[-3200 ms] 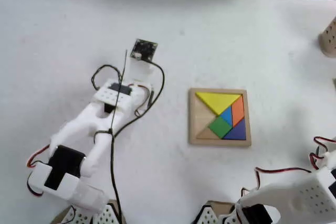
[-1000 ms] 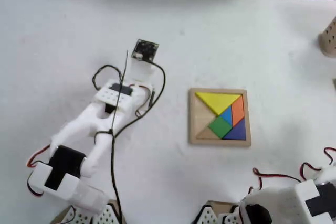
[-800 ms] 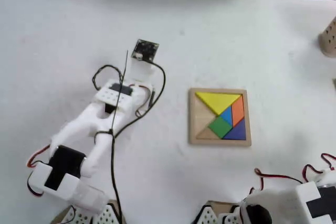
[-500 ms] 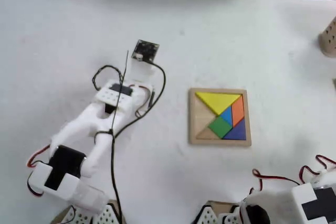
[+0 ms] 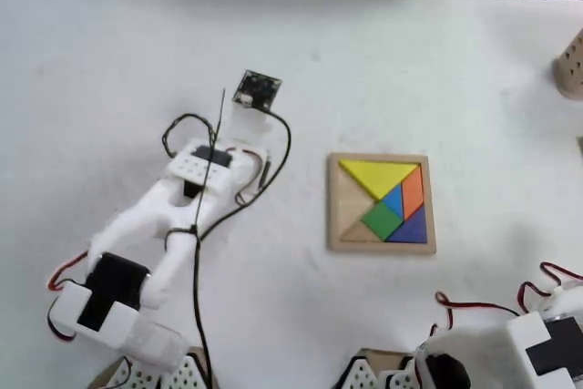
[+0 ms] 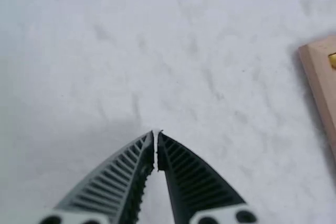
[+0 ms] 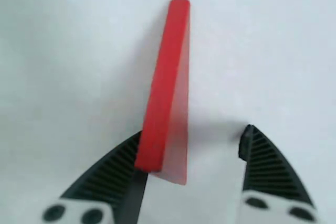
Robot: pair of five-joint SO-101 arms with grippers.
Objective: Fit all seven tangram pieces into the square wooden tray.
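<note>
While right gripper [image 7: 193, 134] gapes around the on-edge flat red wooden tangram piece [image 7: 169, 77] | left gripper [image 6: 156, 135] pinched empty | risk: uneven closing topples it.

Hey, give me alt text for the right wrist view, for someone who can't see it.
A red tangram piece, seen edge-on, sits between the fingers of the open claw, over the white table. The piece is close against one finger, with a clear gap to the other.
</note>
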